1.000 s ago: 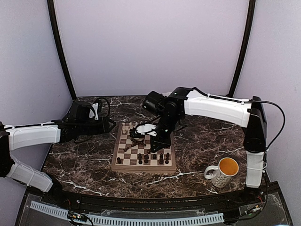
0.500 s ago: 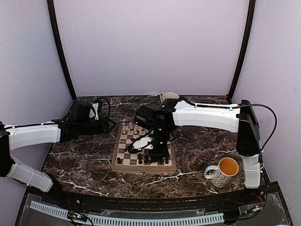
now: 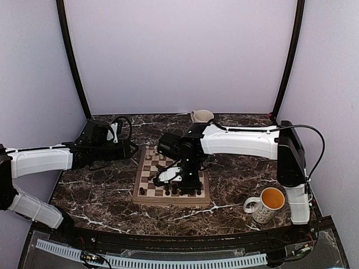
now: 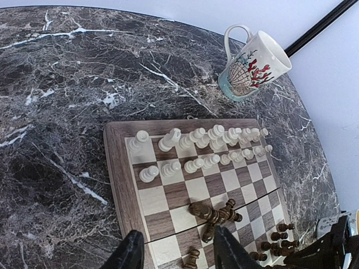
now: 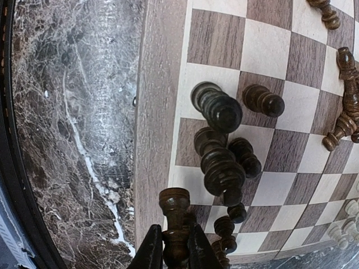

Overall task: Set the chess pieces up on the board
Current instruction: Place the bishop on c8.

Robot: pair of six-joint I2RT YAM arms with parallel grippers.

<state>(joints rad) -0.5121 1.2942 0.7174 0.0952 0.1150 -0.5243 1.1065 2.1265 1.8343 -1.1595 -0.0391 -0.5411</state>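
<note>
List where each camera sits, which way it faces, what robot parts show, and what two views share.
Top external: high behind the bases, facing down at the board; left arm and right arm show.
Left wrist: by the board's left edge, facing down across it toward a shell-patterned mug; open left gripper shows.
Right wrist: over the board's near edge, facing down; right gripper clamps a dark piece.
Shared: both wrist views catch the toppled dark pieces.
</note>
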